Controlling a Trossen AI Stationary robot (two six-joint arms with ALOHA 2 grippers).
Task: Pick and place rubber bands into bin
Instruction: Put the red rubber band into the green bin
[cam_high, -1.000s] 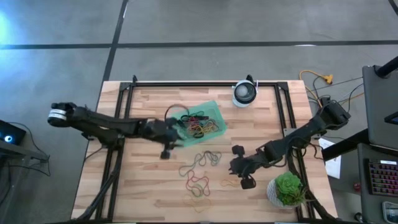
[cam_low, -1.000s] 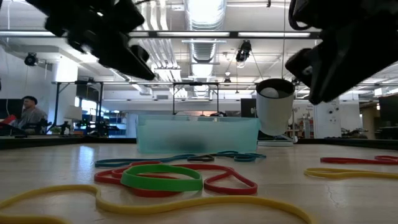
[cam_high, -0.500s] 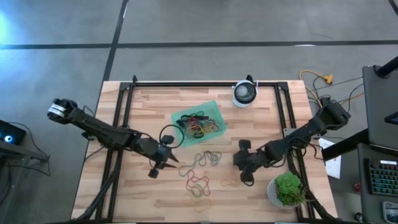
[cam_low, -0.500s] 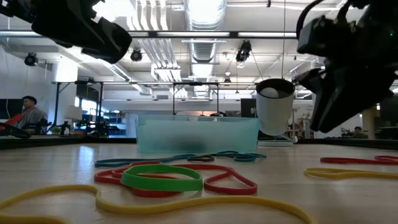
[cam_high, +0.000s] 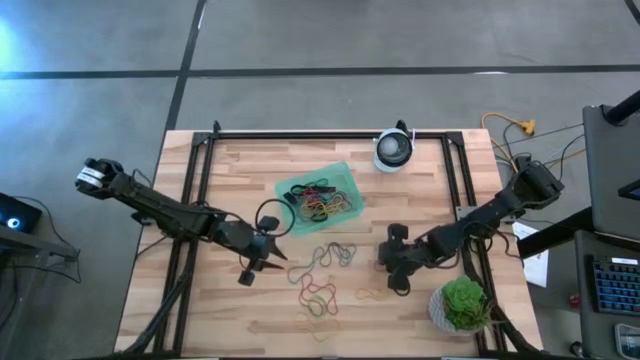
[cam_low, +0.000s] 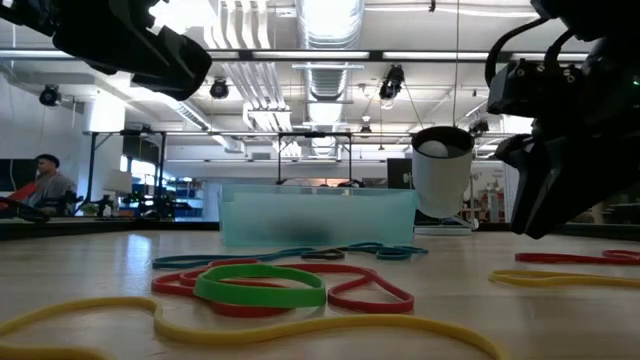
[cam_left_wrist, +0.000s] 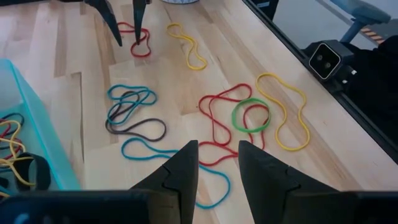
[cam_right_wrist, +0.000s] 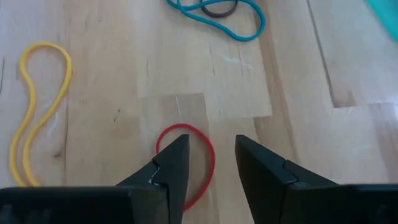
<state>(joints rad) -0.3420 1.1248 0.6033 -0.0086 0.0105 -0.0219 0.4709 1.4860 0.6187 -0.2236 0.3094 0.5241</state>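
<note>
from above, the bin (cam_high: 320, 192) sits a little back of the middle of the table (cam_high: 240, 160), already holding a tangle of rubber bands (cam_high: 322, 202), which i take as the reason it stays put while both arms work around it. more bands lie loose in front of it: a teal and dark cluster (cam_high: 330, 254), a red and green knot (cam_high: 318, 294) and a yellow loop (cam_high: 372, 294). the left pincer (cam_high: 262, 256) hangs just in front and to the left of the bin, its arm stretched long from the left edge. the right pincer (cam_high: 394, 262) is to the right of the loose bands, its arm folded in from the right near a potted plant (cam_high: 462, 303) (a white round device (cam_high: 394, 150) stands at the back).

from table height, the bin (cam_low: 318, 215) is a pale box in the middle distance with a green band (cam_low: 260, 285) over red ones close by; both arms loom dark at the upper corners.

the left wrist view shows its pincer (cam_left_wrist: 217, 163) parted with nothing between the fingers, aimed over a teal band (cam_left_wrist: 163, 152) beside the bin's wall (cam_left_wrist: 38, 138); the other arm's fingers straddle a small red loop farther off.

the right wrist view shows that pincer (cam_right_wrist: 211, 160) parted and empty, fingers either side of a small red band (cam_right_wrist: 186, 162) lying flat on the table. i'd judge it is lined up for a pick, though i can't tell whether the tips touch the wood.
</note>
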